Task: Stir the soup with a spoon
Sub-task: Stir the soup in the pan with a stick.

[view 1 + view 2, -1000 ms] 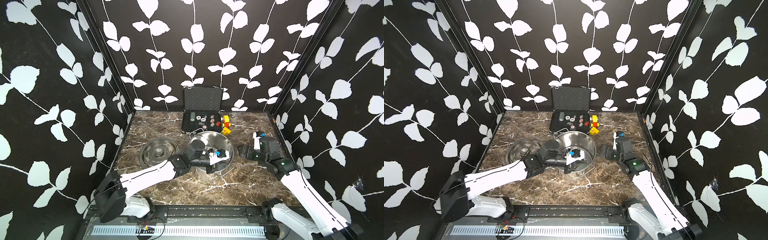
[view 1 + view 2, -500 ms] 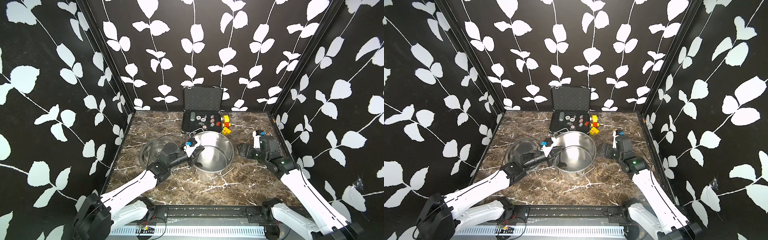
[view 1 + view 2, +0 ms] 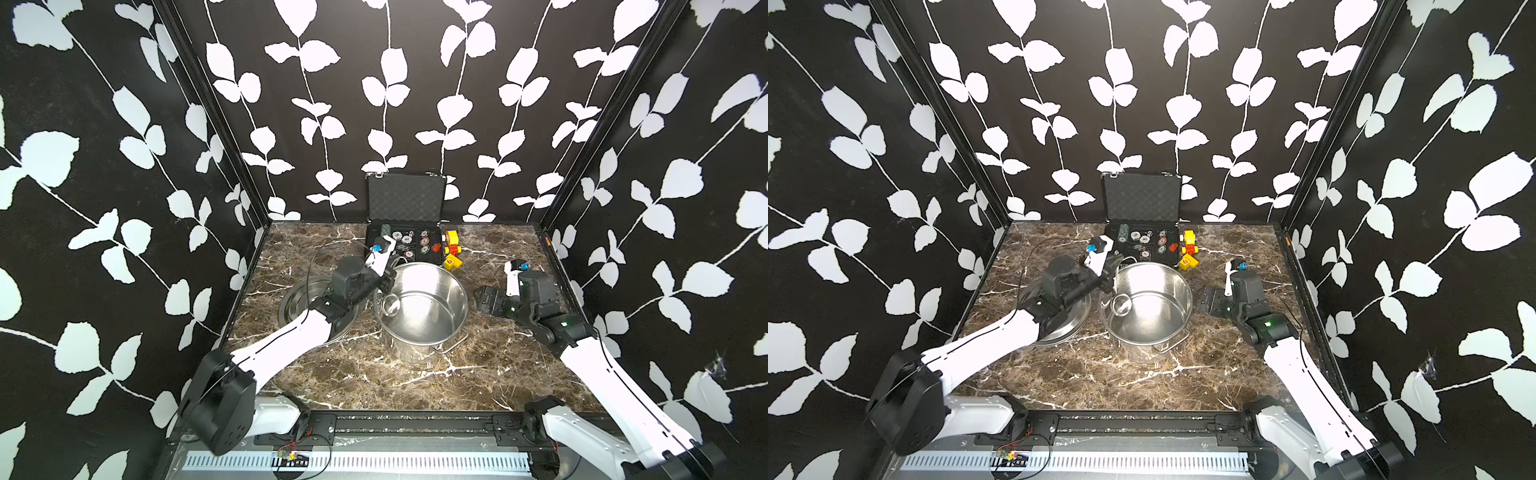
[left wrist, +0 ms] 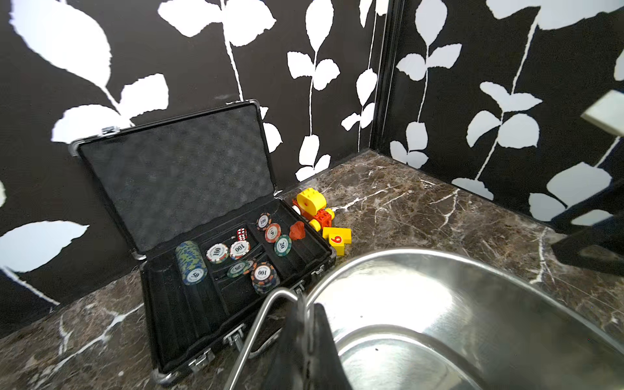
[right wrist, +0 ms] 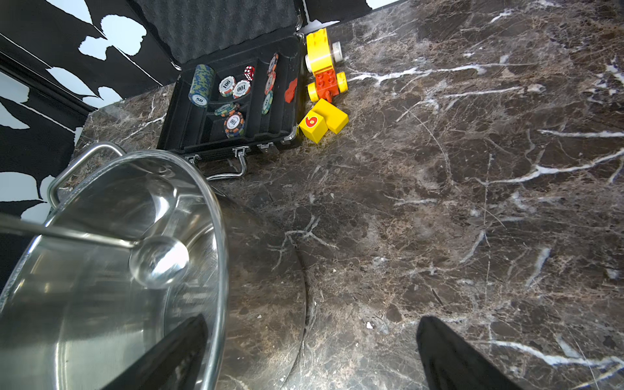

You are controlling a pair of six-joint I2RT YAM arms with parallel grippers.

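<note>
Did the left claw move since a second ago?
Yes. The left claw slid from over the middle of the pot to its rim beside the lid.

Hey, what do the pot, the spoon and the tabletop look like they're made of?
Pot: polished steel, apparently; mirror-bright wall with reflections. Spoon: same shiny silver metal, its bowl mirroring light. Tabletop: brown marble look, white veins, glossy; real stone or laminate can't be told.
</note>
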